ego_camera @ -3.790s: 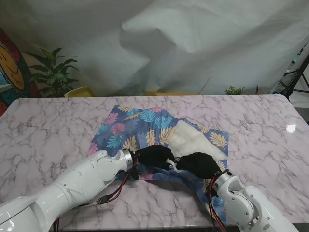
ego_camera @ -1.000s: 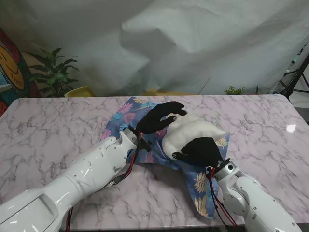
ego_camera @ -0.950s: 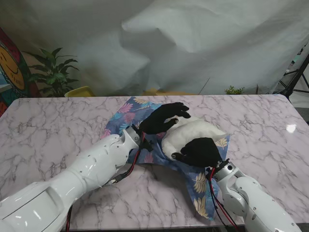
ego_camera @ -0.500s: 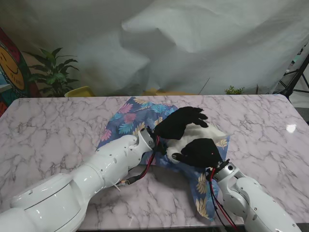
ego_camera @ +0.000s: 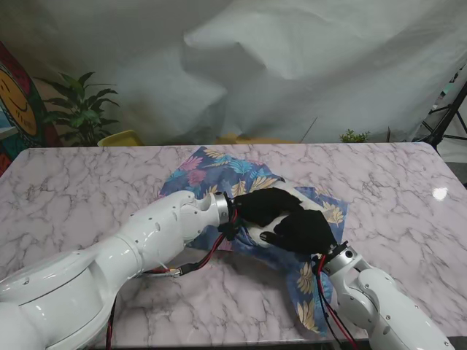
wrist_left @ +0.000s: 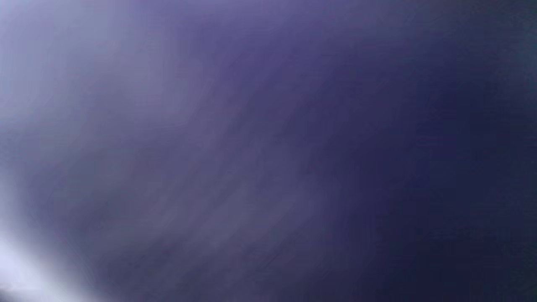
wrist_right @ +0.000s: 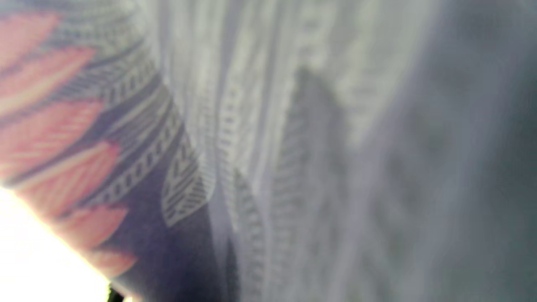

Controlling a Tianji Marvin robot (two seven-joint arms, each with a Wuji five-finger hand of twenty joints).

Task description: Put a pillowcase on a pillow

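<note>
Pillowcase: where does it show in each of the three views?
Stand view: pillowcase lies mid-table, under both hands.
Left wrist view: only a purple-blue blur; cannot tell.
Right wrist view: leaf-print cloth fills the picture, close up.
Shared landmark: its pink leaf print, in the stand and right wrist views.

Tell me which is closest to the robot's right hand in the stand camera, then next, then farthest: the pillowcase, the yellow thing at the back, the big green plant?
From the right hand:
1. Pillowcase, right under the hand.
2. Yellow thing, beyond the table's far edge, to the left.
3. Big green plant, farther left still.
</note>
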